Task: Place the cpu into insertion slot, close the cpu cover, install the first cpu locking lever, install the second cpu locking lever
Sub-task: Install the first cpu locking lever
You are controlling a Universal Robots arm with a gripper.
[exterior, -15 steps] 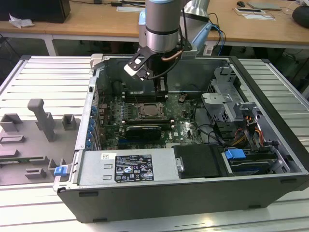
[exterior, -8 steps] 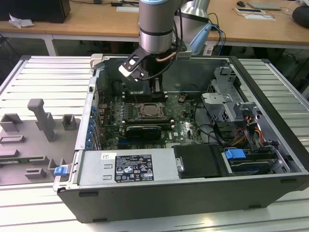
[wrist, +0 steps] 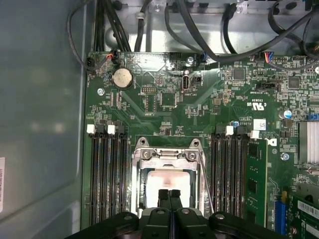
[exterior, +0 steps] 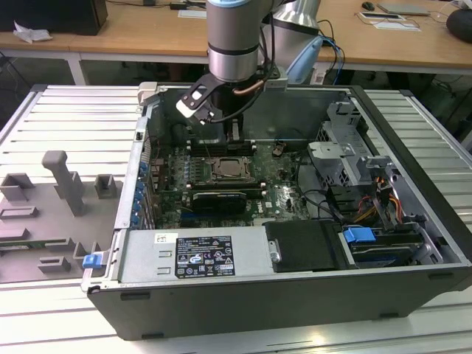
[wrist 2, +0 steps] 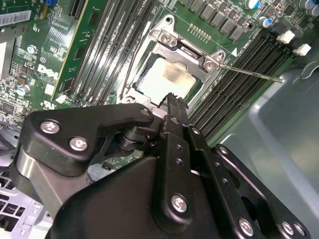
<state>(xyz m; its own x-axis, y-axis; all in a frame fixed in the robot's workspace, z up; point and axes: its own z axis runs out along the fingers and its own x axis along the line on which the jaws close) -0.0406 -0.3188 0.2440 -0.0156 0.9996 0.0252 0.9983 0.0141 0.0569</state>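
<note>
Silvery-beige cpu (wrist: 167, 180) sat flat in the insertion slot (wrist: 134, 172) on the green motherboard (wrist: 164, 99). It was framed by the cpu cover (wrist: 167, 160), which lay down over it, with the chip's metal top showing through the window.

Gripper (wrist: 169, 195) hung right above the cpu, near one edge of it. The two black fingertips were pressed together with no gap and nothing was held between them. Couldn't tell whether the tips touched the chip or just hovered.

In the second wrist view a thin locking lever (wrist 2: 249, 73) ran out from the socket corner as a bare metal rod, crossing over the memory slots (wrist 2: 234, 94) toward the case wall. Couldn't tell whether it was latched. In the first wrist view a thin rod also ran along one side of the socket, next to another bank of memory slots.

In the exterior view the arm (exterior: 232, 37) came down into the open computer case (exterior: 295, 310). The wrist sat over the socket area, toward the back of the board. The case lay on its side on a ribbed metal table (exterior: 74, 110). Grey fixture blocks (exterior: 63, 181) stood on the table at the exterior view's left, well apart from the case opening.
</note>
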